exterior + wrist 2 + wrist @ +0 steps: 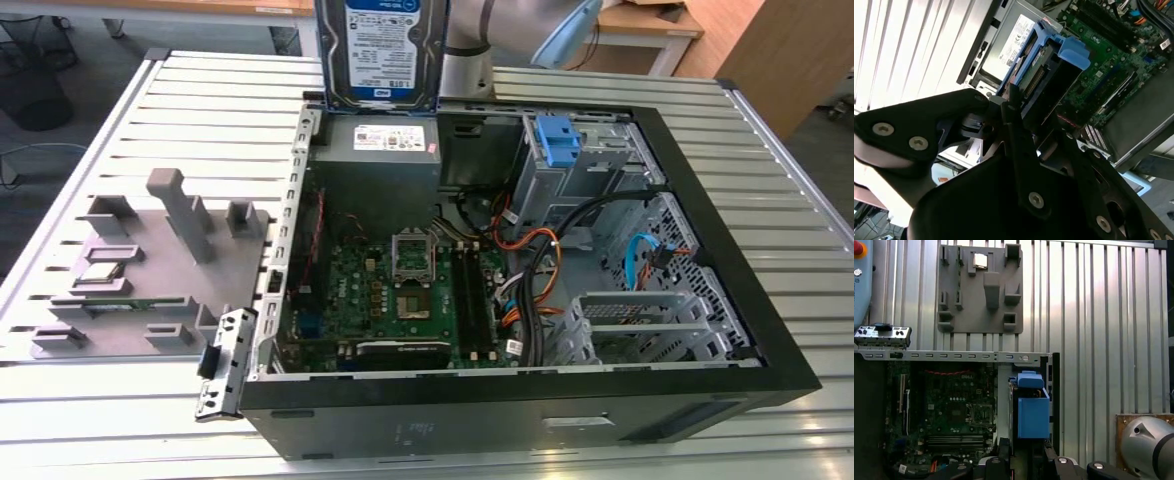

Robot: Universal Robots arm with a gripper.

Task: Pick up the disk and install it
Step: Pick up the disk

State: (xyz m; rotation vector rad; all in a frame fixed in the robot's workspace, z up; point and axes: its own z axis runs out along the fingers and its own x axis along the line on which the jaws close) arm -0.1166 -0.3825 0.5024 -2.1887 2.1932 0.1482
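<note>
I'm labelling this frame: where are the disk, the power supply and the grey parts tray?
disk [391, 50]: exterior view, blue-and-white label.
power supply [390, 139]: exterior view, white sticker.
grey parts tray [160, 287]: exterior view, bare base.

Pincer [1021, 107] matte black, silver screws; arm [467, 62] silver-grey tube, pale-blue joint cap.

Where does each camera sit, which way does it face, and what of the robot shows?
Exterior view: off the arm, looking down into the case; the arm holds the disk at its far edge.
Second wrist view: on the arm, looking along the hand, shut on the disk.
First wrist view: on the arm, looking straight down on case and disk; an arm joint shows.
Shared: all show the disk.
</note>
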